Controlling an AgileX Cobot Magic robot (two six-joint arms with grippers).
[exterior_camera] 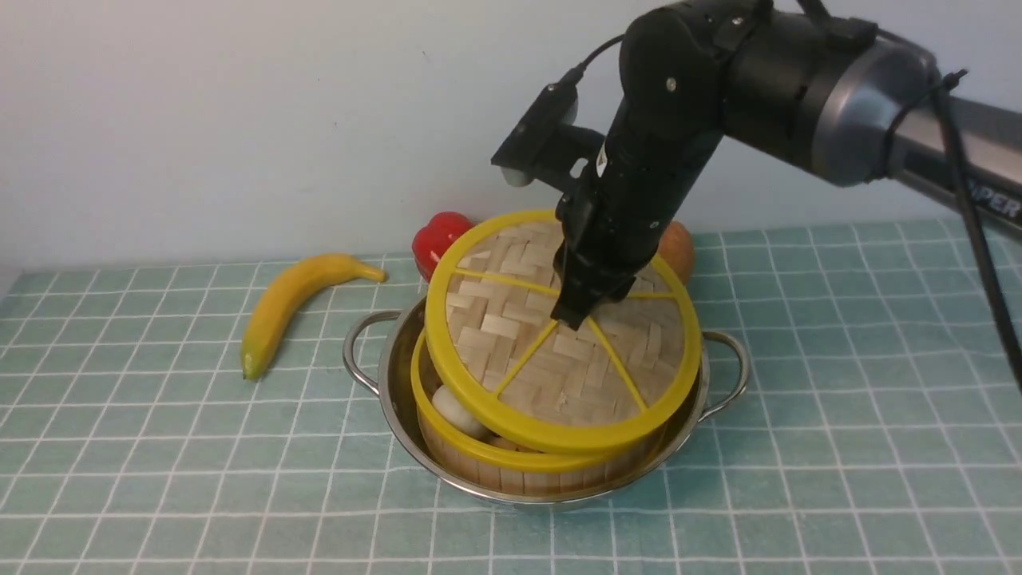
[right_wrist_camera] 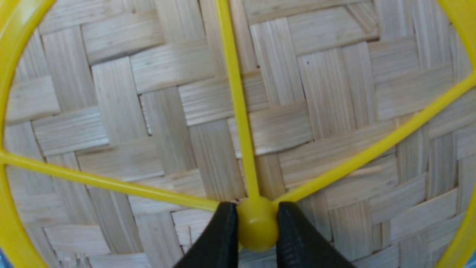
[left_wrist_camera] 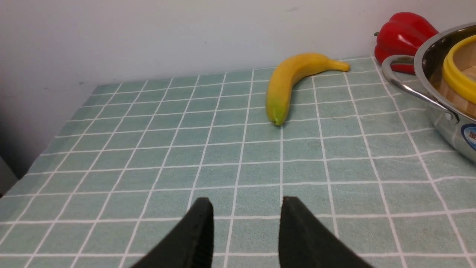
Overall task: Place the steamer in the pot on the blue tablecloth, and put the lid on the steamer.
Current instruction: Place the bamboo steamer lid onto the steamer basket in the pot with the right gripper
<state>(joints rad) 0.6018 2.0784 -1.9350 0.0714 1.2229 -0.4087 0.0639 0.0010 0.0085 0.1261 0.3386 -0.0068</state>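
White letters "PER" (the start hidden) stood on the right arm [exterior_camera: 986, 172]; the pot [left_wrist_camera: 450, 134] bore an unreadable blue sticker [left_wrist_camera: 470, 136].
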